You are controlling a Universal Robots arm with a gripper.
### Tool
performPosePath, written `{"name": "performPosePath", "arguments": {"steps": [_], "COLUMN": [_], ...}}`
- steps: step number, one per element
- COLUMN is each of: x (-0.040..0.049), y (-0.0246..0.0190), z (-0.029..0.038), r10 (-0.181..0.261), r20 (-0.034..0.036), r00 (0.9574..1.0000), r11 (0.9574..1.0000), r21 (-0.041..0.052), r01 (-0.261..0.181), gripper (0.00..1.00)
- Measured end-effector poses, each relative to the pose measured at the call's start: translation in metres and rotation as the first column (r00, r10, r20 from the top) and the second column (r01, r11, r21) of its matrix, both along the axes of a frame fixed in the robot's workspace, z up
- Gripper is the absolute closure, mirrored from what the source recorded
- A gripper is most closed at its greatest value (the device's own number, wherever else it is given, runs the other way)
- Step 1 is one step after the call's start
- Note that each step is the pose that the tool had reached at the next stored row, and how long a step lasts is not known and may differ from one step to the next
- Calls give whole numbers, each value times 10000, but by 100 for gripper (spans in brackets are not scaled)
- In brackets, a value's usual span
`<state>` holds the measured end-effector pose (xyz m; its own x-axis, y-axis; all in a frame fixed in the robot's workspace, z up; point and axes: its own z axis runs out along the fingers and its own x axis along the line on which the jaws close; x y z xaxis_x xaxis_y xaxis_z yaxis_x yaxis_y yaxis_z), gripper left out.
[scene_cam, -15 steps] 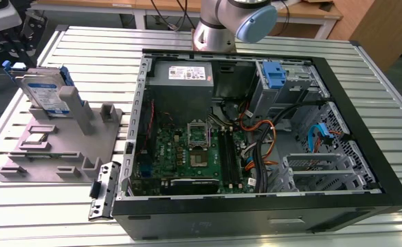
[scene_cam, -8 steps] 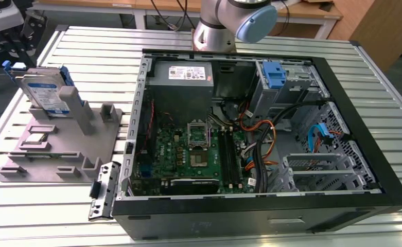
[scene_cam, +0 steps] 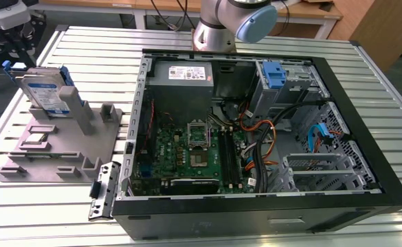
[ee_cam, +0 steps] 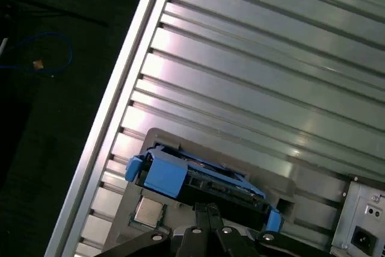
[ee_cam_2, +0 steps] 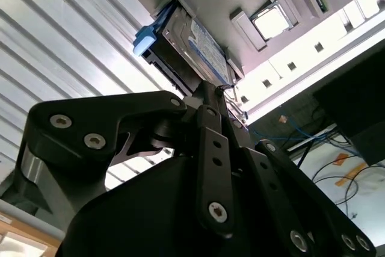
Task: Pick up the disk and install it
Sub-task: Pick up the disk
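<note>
Now | slatted metal table [scene_cam: 256, 38] | disk [scene_cam: 46, 95] upright on fixture [scene_cam: 77, 149] | end effector [ee_cam: 207, 207] closed, empty

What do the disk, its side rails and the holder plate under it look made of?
The disk looks like silvery metal with a dull sheen, under a white and blue label. Its side rails look like blue plastic, judging by the saturated, moulded look. The holder plate is matte grey, probably plastic or painted metal; the look leaves that open.
</note>
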<state>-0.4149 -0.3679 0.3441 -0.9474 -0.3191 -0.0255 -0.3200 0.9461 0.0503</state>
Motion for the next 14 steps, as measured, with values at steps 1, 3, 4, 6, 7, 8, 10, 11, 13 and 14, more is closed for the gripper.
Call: {"name": "performPosePath", "arguments": {"steps": [1, 3, 4, 6, 7, 8, 10, 11, 13, 14], "x": [0, 0, 0, 0, 0, 0, 0, 0, 0, 0], "y": [0, 0, 0, 0, 0, 0, 0, 0, 0, 0], "z": [0, -1, -1, -2, -1, -1, -1, -1, -1, -1], "r10": [172, 501, 661, 985, 1073, 1088, 1092, 1092, 1092, 1093], "r20": [1, 2, 1, 1, 1, 2, 1, 2, 1, 1], "r00": [9999, 9987, 9978, 9951, 9942, 9941, 9940, 9940, 9940, 9940], "r11": [9999, 9987, 9978, 9951, 9942, 9941, 9940, 9940, 9940, 9940], "r21": [0, 1, 1, 1, 7, 10, 11, 11, 11, 10], "r01": [-172, -501, -661, -985, -1073, -1088, -1092, -1092, -1092, -1093], "gripper": [90, 90, 90, 90, 90, 90, 90, 90, 90, 90]}}
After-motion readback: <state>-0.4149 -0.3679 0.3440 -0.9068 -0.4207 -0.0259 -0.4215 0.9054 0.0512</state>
